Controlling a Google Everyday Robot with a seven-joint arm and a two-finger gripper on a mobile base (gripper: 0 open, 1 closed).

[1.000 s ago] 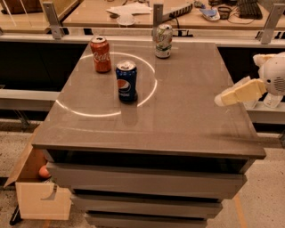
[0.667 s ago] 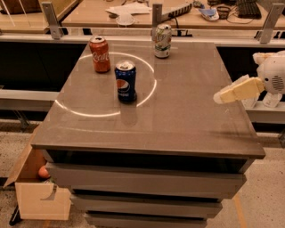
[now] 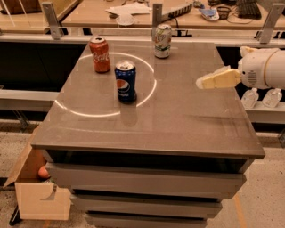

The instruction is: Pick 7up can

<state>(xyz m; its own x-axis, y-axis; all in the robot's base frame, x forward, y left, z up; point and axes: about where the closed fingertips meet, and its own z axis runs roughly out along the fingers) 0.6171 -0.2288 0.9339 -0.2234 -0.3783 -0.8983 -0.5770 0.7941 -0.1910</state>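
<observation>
The 7up can (image 3: 162, 41), silver-white with green markings, stands upright at the far edge of the brown table (image 3: 178, 120), near its middle. My gripper (image 3: 201, 82) comes in from the right on a white arm and hovers above the table's right side, to the right of and nearer than the 7up can, well apart from it. A red Coca-Cola can (image 3: 99, 54) stands at the far left. A dark blue Pepsi can (image 3: 125, 81) stands in front of it, nearer the middle.
A bright ring of light (image 3: 84, 111) lies on the tabletop around the Pepsi can. A cardboard box (image 3: 35, 187) sits on the floor at the lower left. A desk with papers and cables (image 3: 133, 11) stands behind a rail beyond the table.
My gripper has moved a little to the left and toward the far side of the table, closer to the 7up can. The cans have not moved.
</observation>
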